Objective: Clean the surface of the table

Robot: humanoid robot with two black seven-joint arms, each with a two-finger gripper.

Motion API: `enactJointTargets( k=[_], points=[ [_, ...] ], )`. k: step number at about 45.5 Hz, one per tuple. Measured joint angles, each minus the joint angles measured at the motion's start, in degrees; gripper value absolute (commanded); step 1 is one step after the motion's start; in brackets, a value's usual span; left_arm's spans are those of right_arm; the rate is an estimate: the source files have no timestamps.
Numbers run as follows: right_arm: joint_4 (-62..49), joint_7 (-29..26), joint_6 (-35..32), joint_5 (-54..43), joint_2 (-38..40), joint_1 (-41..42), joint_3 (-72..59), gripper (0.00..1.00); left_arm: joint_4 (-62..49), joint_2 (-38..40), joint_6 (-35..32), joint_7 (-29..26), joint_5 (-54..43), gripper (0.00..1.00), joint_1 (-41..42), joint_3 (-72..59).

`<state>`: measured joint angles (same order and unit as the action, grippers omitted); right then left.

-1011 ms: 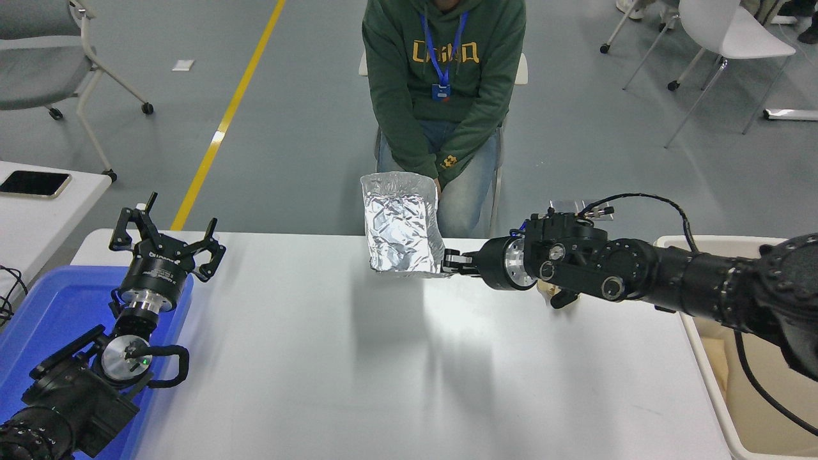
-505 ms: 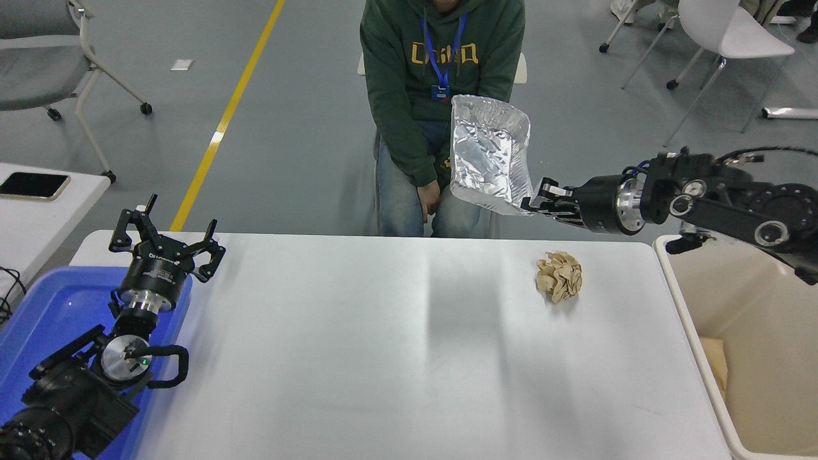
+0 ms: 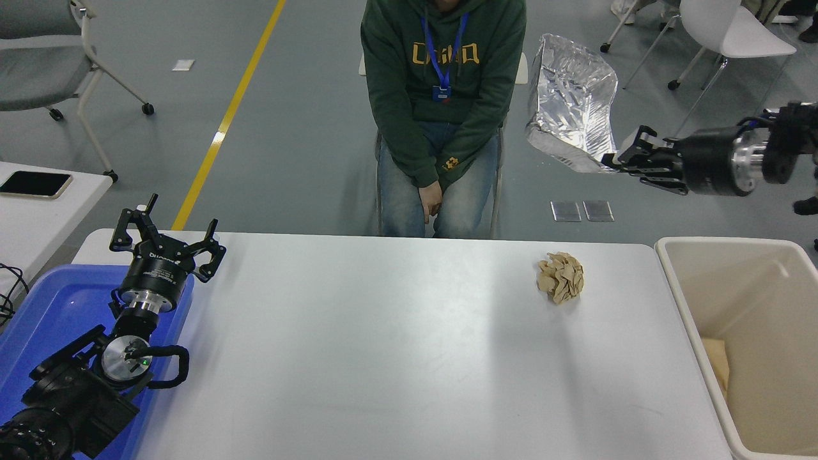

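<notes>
Your right gripper (image 3: 617, 163) pinches the foil tray (image 3: 571, 105) shut-tight up high, so next swing it over the bin (image 3: 677, 281) and let go.

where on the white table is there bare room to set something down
The large white tabletop is bare from the parked left gripper and blue plastic bin across to the crumpled tan paper ball. The right end is tighter, between that ball and the beige bin.

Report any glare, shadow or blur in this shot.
Head view: sharp throughout; the foil tray held by the right gripper glints brightly; soft pale sheen and faint shadow bands cross the table surface; the crumpled paper ball casts a small shadow.
</notes>
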<state>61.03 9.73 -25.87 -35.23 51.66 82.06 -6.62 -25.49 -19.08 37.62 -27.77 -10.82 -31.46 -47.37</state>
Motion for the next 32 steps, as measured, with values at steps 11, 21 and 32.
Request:
enactJointTargets(
  k=[11,21,32],
  points=[
    [0.13,0.02,-2.27,-0.12,2.89,0.98,0.89,0.0,0.0,0.0,0.0,0.0,0.0,1.0,0.0,0.0],
    [-0.18,0.0,-3.08,-0.29,3.89,1.21,1.01,0.0,0.0,0.0,0.0,0.0,0.01,1.0,0.0,0.0],
    [-2.38,-0.17,-3.2,-0.57,4.21,0.96,0.53,0.0,0.0,0.0,0.0,0.0,-0.01,1.0,0.0,0.0]
  ],
)
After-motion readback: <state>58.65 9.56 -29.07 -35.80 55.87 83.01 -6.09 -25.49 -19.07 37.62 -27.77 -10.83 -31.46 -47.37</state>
